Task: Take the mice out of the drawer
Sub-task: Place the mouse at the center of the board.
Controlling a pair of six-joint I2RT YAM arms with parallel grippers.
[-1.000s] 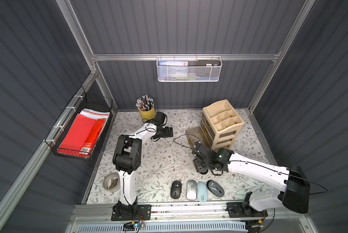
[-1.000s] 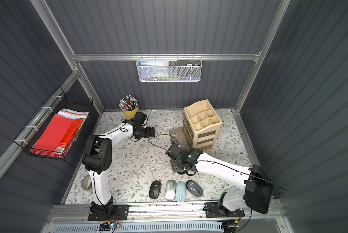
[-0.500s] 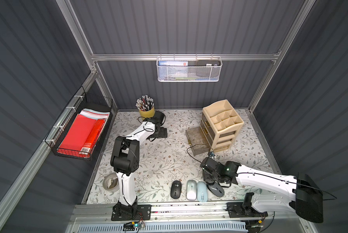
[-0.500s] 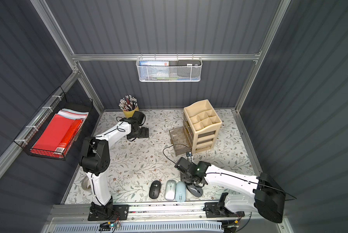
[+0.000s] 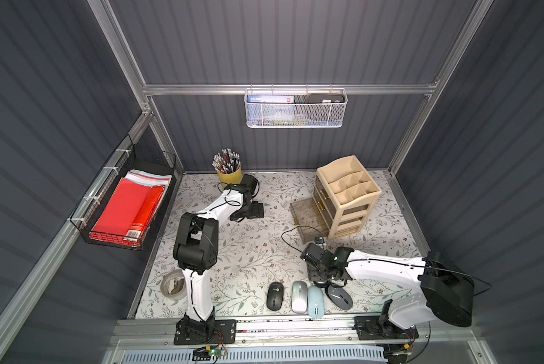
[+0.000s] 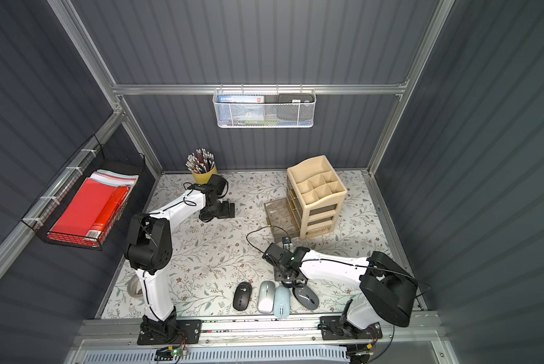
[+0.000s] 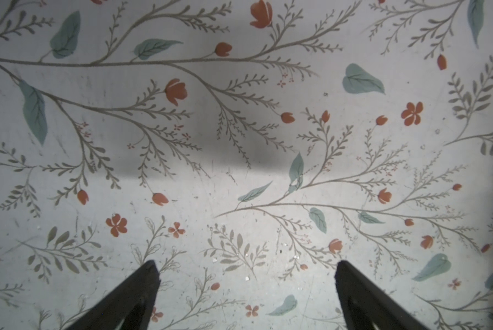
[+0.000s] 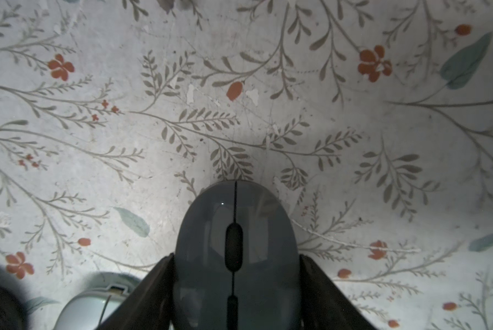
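Four mice [image 5: 299, 296] sit at 6 o'clock, your right gripper [image 8: 235, 255] clamps the fifth mouse [image 8: 234, 217] there, your left gripper [image 7: 246, 263] gapes idle at 11 o'clock, and the murky drawer [image 5: 300, 217] looks empty, leaving only the release.

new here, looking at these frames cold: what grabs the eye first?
The right gripper clasps a dark grey mouse beside a neat row at the front edge of the floral table: black mouse, silver mouse, pale blue mouse, second grey mouse. Behind, the beige organizer has its smoky drawer pulled out, and red folders fill a wire basket on the side wall.
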